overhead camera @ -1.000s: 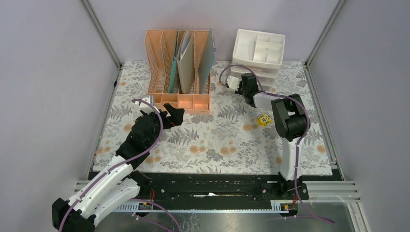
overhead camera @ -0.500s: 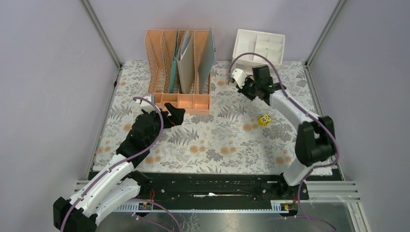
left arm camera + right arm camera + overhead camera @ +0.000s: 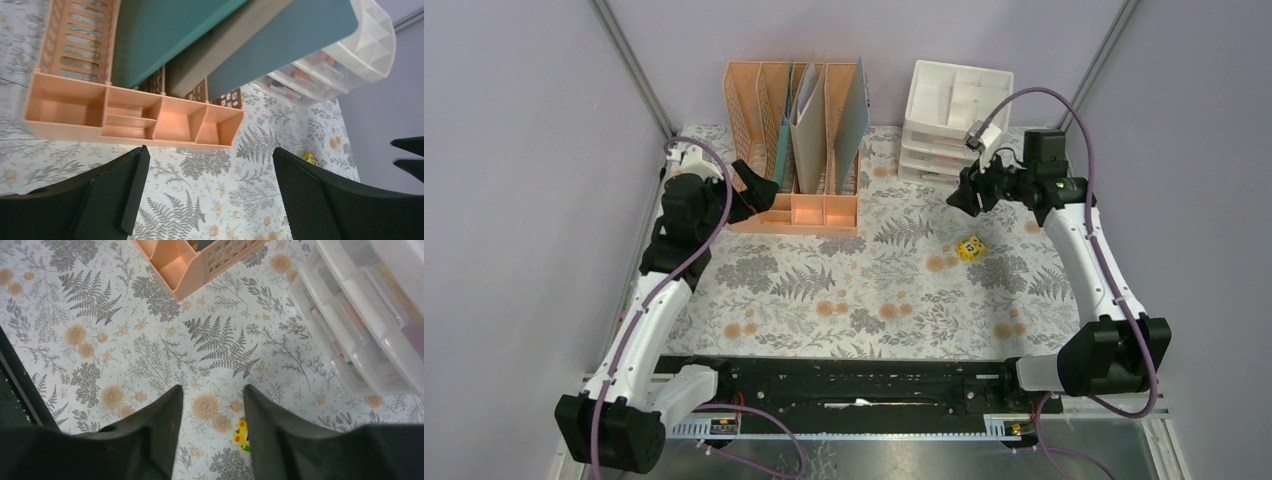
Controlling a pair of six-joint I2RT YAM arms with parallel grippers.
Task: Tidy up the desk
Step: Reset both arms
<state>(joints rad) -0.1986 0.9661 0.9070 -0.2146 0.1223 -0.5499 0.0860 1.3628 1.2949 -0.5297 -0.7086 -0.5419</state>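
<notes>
Cloth printed with ferns and orange flowers covers the desk (image 3: 854, 300), which fills the whole working area from the arm bases out to the back wall, so treat it as a stiff, heavy, fixed top that you work on and never lift. The covering looks thin and soft, and a dragged fingertip would likely ruck it, so come down from above instead of sliding along it. At the far edge a peach file rack (image 3: 794, 210) stands left of centre with folders (image 3: 809, 125) upright in its slots, and a white drawer unit (image 3: 954, 100) stands to its right, apart from it. Only one loose thing lies on the open cloth: a small yellow piece (image 3: 970, 247), right of centre and well apart from both. It is too small to name, but it looks light and hard, so a gentle pinch across its narrow sides should do, and too much force could flick it away. Your right pincer (image 3: 964, 195) hovers just beyond it, near the drawer unit, parted and empty, and its wrist view shows bare cloth between the fingers with the piece just under one of them. Your left pincer (image 3: 759, 185) is spread wide and empty beside the rack's left front corner
</notes>
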